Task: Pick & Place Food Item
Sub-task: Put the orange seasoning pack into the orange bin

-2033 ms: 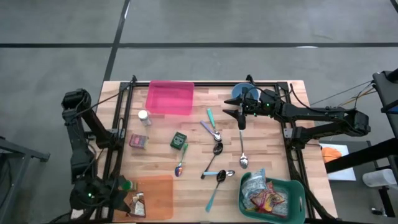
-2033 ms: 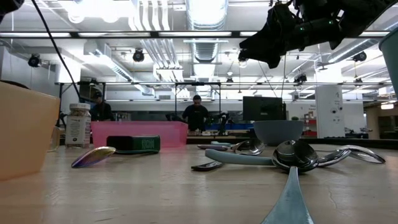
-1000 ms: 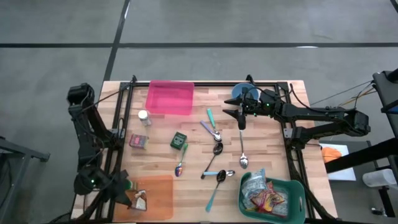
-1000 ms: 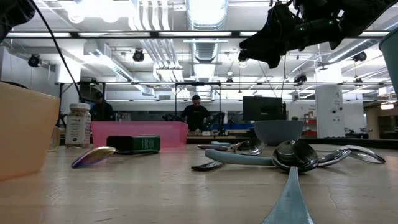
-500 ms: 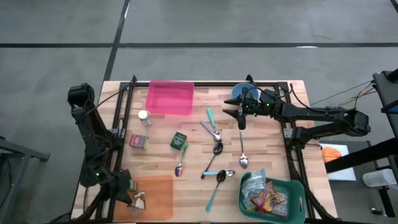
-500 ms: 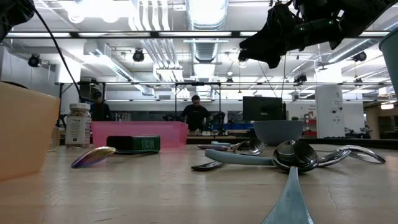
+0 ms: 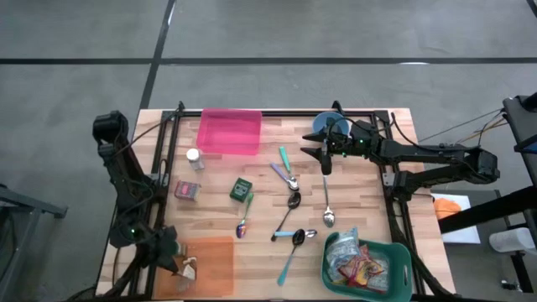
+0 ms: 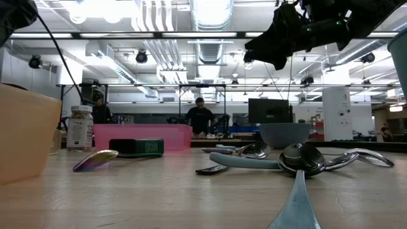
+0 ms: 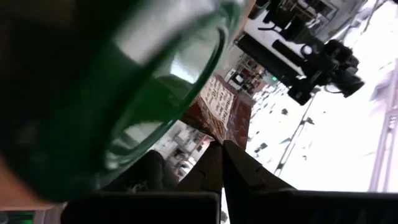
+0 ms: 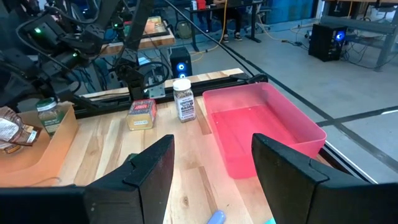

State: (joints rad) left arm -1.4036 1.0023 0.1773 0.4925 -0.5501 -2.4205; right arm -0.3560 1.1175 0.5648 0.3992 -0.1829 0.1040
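Observation:
The food item is a brown and white snack packet (image 7: 186, 270), hanging over the left part of the orange bin (image 7: 210, 264) at the table's near left. My left gripper (image 7: 172, 256) is shut on it; the left wrist view shows the packet (image 9: 221, 112) just past the closed fingertips. A green-lidded jar (image 7: 170, 249) stands beside the bin's left wall. My right gripper (image 7: 325, 164) hovers open and holds nothing, above the spoons at the far right, near a blue bowl (image 7: 329, 126). My left gripper pinches the packet's lower edge (image 9: 217, 138) between its two fingertips. The fingers come nearly level from the table's left, slanting slightly down. The packet sticks out beyond the fingers over the orange bin. Whether it touches the bin's floor I cannot tell.
A pink bin (image 7: 229, 132) stands at the far edge. A spice jar (image 7: 195, 158), a small box (image 7: 186, 190) and a green tin (image 7: 241, 189) are at mid-left. Several spoons (image 7: 294, 201) lie in the middle. A green basket of packets (image 7: 367, 264) is near right.
My left gripper has sunk a little toward the orange bin and tipped, still shut on the packet, which has gone down with it. The left arm's elbow has folded. My right arm has kept still.

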